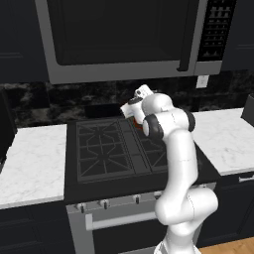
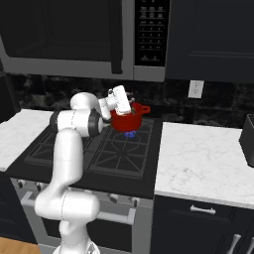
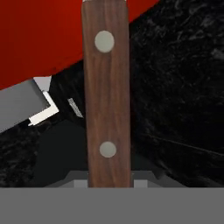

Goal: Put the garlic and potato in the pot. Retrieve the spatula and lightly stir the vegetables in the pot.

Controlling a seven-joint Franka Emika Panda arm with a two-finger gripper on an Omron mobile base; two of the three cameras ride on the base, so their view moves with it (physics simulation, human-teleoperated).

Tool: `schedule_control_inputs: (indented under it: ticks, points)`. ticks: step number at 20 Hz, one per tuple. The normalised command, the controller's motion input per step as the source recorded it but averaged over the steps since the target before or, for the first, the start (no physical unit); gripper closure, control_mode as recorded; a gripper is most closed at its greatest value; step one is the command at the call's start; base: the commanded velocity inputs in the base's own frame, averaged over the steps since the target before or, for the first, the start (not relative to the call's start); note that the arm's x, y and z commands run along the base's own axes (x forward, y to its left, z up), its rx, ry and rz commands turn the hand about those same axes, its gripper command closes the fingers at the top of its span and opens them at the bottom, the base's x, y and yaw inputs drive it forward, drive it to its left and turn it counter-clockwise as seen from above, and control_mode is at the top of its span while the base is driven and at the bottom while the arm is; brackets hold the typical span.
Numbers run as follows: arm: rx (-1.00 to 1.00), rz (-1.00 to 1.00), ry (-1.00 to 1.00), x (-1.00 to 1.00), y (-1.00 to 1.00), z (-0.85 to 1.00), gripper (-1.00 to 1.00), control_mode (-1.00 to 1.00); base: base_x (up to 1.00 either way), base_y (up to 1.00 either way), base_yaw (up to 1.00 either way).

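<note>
On my hand view a brown wooden spatula (image 3: 107, 94) handle with two pale rivets runs straight up from between the tips of the claw, so I read the claw as pinched on that handle. Behind the handle I see the red wall of the pot (image 3: 39, 39) at upper left, and dark speckled backsplash to the right. From the right base view, the pot (image 2: 130, 119) sits on the stove (image 2: 119, 154) at the far right burner, with a small blue flame (image 2: 129, 134) under it, and one loop handle sticks out toward the right. The claw (image 2: 130, 99) hangs just above the pot's far-left rim, with the white wrist tilted over it. In the left base view the arm covers most of the pot; I only catch a sliver of red by the wrist. White marble desk (image 2: 208, 163) lies on both sides of the stove, and a microwave (image 1: 124, 34) hangs above it.
</note>
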Motion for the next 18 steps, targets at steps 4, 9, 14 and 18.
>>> schedule_control_inputs:
  ticks: [4, 9, 14, 18]
  points:
    - [0.05, 0.0, -0.01, 0.0, 0.3, 0.42, 1.0, -1.0, 0.0, 0.0, 0.0]
    - [0.01, -0.01, 0.26, -0.43, 0.0, 0.44, 1.0, -1.0, 0.0, 0.0, 0.0]
    - [0.0, 0.0, 0.2, -0.33, 0.03, 0.14, 1.0, -1.0, 0.0, 0.0, 0.0]
    - [0.0, 0.0, 0.06, -0.42, 0.2, 0.01, 1.0, -1.0, 0.0, 0.0, 0.0]
